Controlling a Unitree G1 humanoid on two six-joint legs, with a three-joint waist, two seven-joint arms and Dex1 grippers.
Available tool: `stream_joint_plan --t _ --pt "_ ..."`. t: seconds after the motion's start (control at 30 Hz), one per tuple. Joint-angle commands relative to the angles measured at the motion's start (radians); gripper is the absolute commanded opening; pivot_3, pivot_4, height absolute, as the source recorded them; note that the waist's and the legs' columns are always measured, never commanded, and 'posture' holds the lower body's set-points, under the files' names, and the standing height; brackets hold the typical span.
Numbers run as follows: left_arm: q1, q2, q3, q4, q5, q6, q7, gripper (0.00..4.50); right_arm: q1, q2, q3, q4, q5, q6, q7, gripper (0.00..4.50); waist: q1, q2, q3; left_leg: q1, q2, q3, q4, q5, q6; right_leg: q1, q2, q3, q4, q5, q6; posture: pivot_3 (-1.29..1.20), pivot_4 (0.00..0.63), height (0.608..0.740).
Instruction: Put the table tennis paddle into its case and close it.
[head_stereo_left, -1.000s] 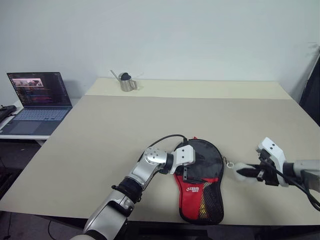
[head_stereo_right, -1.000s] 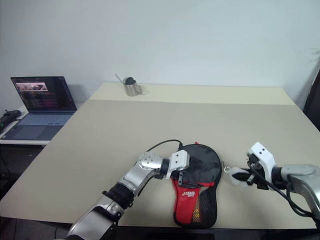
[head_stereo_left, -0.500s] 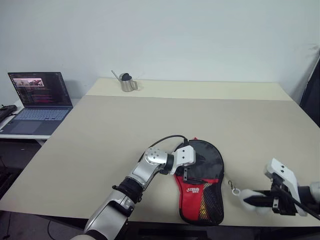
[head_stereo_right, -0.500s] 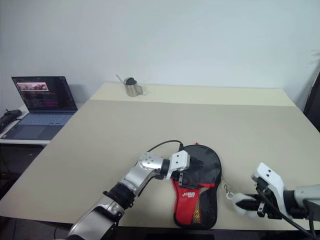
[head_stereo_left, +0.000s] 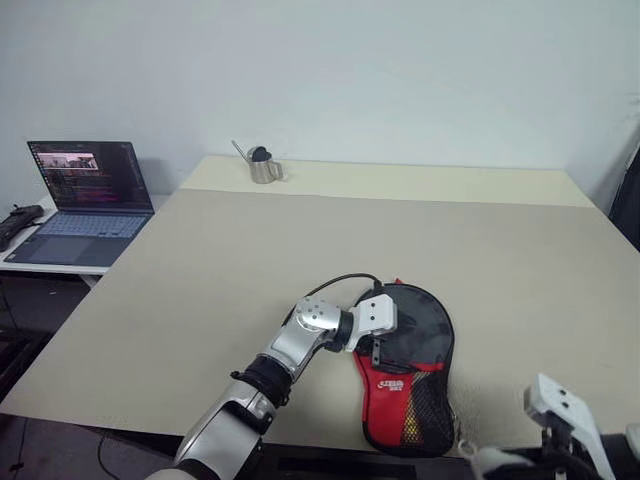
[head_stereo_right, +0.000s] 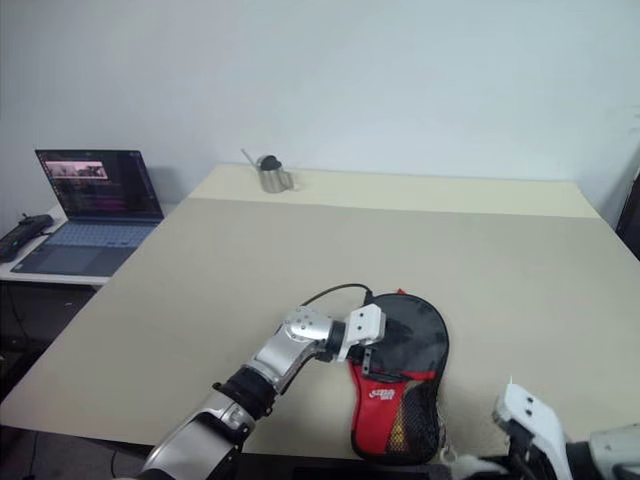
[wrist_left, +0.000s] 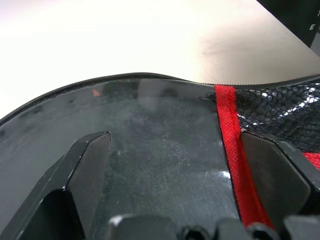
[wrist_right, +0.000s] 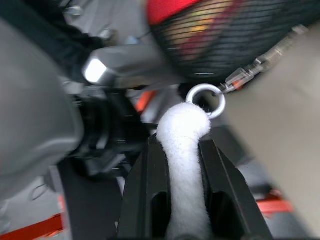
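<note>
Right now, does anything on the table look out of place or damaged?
Nothing looks damaged or spilled. The case lies flat near the table's front edge, under the open left gripper. The right gripper pinches a white fluffy pull on the zipper ring.

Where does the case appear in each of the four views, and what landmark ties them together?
Left eye view: the case lies near the table's front edge, right of centre.
Right eye view: same spot, lower centre.
Left wrist view: its clear black face and red strip fill the foreground.
Right wrist view: its red and mesh end sits at the top.
Shared landmark: the mesh pocket.
</note>
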Motion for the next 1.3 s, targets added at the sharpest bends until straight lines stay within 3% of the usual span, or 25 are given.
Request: stream_joint_plan --t 0.03,0.13,0.43,0.63,1.03,1.13,1.3 --pt "0.052 0.015 -0.100 0.084 0.087 0.019 -0.056 4.50 0.086 0.009 0.005 -0.088 0.044 -0.014 0.014 0.24 0.001 -0.001 -0.001 0.000 0.000 0.000 0.000 0.000 0.000 0.000 0.000 0.000 0.000 0.000 0.000 0.00 0.150 0.740" --pt "0.042 0.009 -0.103 0.096 0.093 0.014 -0.057 4.50 0.132 0.019 0.010 -0.114 0.062 -0.029 0.001 0.24 0.000 -0.005 -0.003 0.002 0.000 0.000 0.000 0.000 0.000 0.002 0.000 0.000 0.000 0.000 0.000 0.00 0.150 0.740" --pt "0.006 -0.018 -0.106 0.143 0.101 -0.006 -0.051 4.50 0.178 0.028 0.188 -0.122 0.072 -0.139 -0.127 0.24 0.002 -0.007 -0.005 0.003 0.001 -0.003 0.000 0.000 0.000 0.005 0.000 -0.005 -0.001 -0.001 -0.001 0.00 0.150 0.740" --pt "-0.005 -0.033 -0.104 0.164 0.106 -0.022 -0.051 4.50 0.118 0.034 0.170 -0.116 0.105 -0.134 -0.197 0.24 0.004 -0.007 -0.006 0.003 0.000 -0.006 0.001 0.000 0.000 0.007 -0.002 -0.013 -0.003 -0.001 -0.001 0.00 0.150 0.740" --pt "-0.013 -0.063 -0.089 0.190 0.114 -0.043 -0.031 4.50 0.034 -0.025 -0.032 -0.057 0.323 -0.102 -0.192 4.39 0.007 -0.008 -0.005 0.003 0.000 -0.007 0.002 0.000 0.000 0.009 -0.007 -0.014 -0.003 -0.001 -0.001 0.00 0.150 0.740" --pt "-0.010 -0.069 -0.088 0.193 0.117 -0.046 -0.023 4.50 0.003 -0.049 -0.076 -0.030 0.359 -0.105 -0.188 4.45 0.008 -0.008 -0.005 0.003 -0.001 -0.007 0.002 0.000 0.000 0.010 -0.008 -0.014 -0.003 -0.001 0.000 0.00 0.150 0.740" --pt "-0.007 -0.075 -0.081 0.187 0.111 -0.047 -0.016 4.50 -0.207 -0.055 -0.064 0.102 0.361 -0.144 -0.242 4.45 0.010 -0.008 -0.005 0.003 -0.001 -0.007 0.002 0.000 0.000 0.010 -0.009 -0.014 -0.004 0.000 0.001 0.00 0.150 0.740"
